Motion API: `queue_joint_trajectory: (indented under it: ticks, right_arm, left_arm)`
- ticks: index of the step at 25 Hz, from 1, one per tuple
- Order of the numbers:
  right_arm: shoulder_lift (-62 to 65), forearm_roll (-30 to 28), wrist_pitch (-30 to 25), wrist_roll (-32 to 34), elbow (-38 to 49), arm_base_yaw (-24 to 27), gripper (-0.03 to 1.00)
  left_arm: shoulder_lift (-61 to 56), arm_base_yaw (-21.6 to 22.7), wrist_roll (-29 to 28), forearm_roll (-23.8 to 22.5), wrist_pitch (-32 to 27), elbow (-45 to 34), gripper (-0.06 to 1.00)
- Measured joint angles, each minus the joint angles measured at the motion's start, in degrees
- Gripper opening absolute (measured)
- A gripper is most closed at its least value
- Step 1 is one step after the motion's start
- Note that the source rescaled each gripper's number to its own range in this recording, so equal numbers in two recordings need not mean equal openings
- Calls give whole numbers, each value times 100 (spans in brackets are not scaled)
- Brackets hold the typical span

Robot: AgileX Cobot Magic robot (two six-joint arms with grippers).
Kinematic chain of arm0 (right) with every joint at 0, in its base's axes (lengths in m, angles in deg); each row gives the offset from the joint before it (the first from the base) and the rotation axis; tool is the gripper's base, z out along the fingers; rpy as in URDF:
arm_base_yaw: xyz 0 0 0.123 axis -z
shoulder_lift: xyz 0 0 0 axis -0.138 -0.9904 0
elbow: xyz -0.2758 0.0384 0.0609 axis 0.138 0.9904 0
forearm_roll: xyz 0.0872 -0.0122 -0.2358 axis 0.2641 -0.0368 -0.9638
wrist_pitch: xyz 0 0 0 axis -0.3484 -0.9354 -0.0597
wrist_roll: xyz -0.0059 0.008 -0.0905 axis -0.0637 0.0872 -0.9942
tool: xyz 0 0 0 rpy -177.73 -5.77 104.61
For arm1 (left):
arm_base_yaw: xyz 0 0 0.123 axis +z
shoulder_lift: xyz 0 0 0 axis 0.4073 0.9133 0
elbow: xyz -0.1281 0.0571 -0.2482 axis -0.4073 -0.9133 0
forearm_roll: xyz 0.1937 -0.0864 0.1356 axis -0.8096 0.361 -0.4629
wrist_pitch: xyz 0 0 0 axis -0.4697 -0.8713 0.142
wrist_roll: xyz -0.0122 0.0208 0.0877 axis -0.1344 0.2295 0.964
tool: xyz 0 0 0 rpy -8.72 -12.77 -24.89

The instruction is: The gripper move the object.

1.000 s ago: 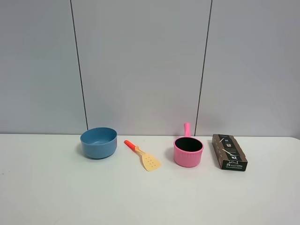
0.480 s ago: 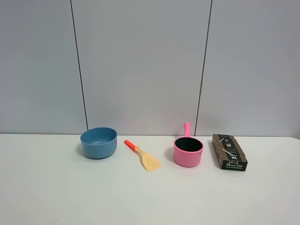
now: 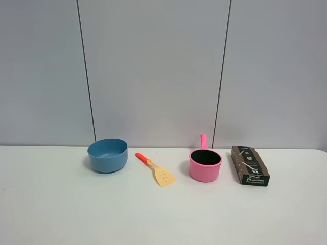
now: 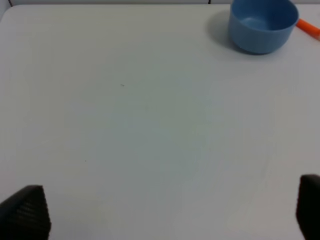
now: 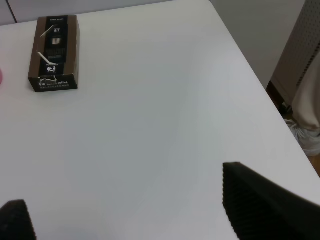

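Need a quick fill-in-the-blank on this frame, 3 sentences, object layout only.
1. The bowl at the left end of the row is ____ in colour.
2. The spatula lies between the bowl and the pink ____.
3. The cardboard box lies flat at the ____ end of the row in the high view.

Missing words: blue; pot; right

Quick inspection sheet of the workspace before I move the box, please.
Surface: white table, bare in front of the items.
Job's things: box lying flat at the right end of the row, untouched.
Clutter: blue bowl, spatula, pink pot, all apart in one row.
Grippers: left gripper open over bare table; right gripper open, short of the box, holding nothing.
Cables: nothing seen.
Surroundings: grey panelled wall behind; table edge and floor beyond the right side.
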Motion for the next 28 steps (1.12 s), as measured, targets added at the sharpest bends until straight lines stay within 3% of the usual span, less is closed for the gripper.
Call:
queue_joint_trajectory:
  ticks: [28]
  right_arm:
    - [0,0,0,0,0,0,100]
  left_arm:
    - [0,0,6,0,0,0,100]
